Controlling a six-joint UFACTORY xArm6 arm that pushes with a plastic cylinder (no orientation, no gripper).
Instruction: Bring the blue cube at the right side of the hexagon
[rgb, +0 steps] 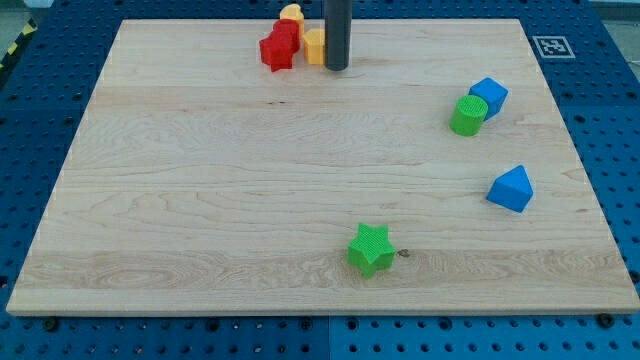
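Observation:
The blue cube (489, 96) sits near the board's right edge, touching a green cylinder (467, 116) at its lower left. A yellow block that looks like the hexagon (314, 46) stands at the view's top centre, next to a red block (278, 48). My tip (336, 68) rests on the board just right of that yellow block, touching or almost touching it, and far to the left of the blue cube.
Another yellow block (291, 14) sits behind the red one at the top edge. A blue triangular block (511, 189) lies at the right. A green star (371, 249) lies near the bottom centre. The wooden board (200, 200) rests on a blue pegboard table.

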